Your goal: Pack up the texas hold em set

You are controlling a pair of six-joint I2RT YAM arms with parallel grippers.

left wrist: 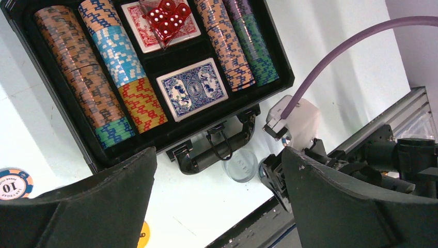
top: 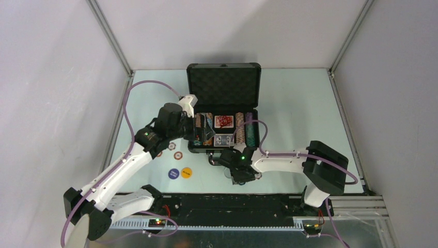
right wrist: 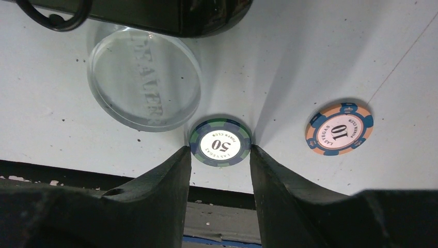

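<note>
While left tool is hovering wide open at case holding two card decks, right tool is flanking one 50 chip on worktop, grip unclear, one 10 chip lying nearby

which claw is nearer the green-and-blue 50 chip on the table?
Right. The right claw has a finger at each edge of the 50 chip. The left claw hangs open at the black case, by its left edge, well away from the chip.

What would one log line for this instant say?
right fingers: either side of 50 chip, grip unclear | left fingers: open, empty | case: open
</note>
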